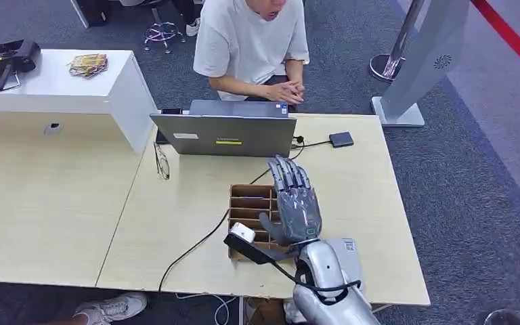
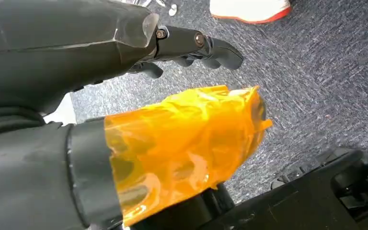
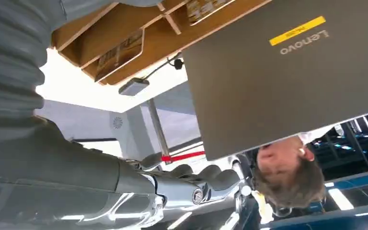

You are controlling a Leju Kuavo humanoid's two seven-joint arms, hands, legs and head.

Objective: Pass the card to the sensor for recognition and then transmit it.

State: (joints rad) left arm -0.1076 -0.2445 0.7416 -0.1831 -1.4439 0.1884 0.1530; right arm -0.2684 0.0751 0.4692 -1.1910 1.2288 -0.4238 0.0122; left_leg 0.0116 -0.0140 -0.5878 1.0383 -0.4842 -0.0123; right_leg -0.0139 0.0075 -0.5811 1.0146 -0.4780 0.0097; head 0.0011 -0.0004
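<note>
A wooden slotted card box [image 1: 249, 202] stands on the desk in front of the laptop. The right wrist view shows cards [image 3: 120, 53] lying in its slots. My right hand [image 1: 294, 201] hovers over the box's right side, fingers stretched flat toward the laptop and holding nothing; its fingers [image 3: 199, 176] are apart. A black and white camera mounted on my right wrist juts over the near edge of the box, its cable running along my arm. My left hand [image 2: 172, 43] hangs over the carpet with nothing in it, its thumb [image 2: 182, 143] wrapped in orange tape.
A grey laptop [image 1: 225, 133] stands open behind the box, and a person [image 1: 252, 42] sits beyond it with hands clasped. A small dark device [image 1: 340, 139] on a cable lies at the desk's far right. Glasses [image 1: 161, 161] lie left of the laptop. A white counter [image 1: 68, 88] adjoins on the left.
</note>
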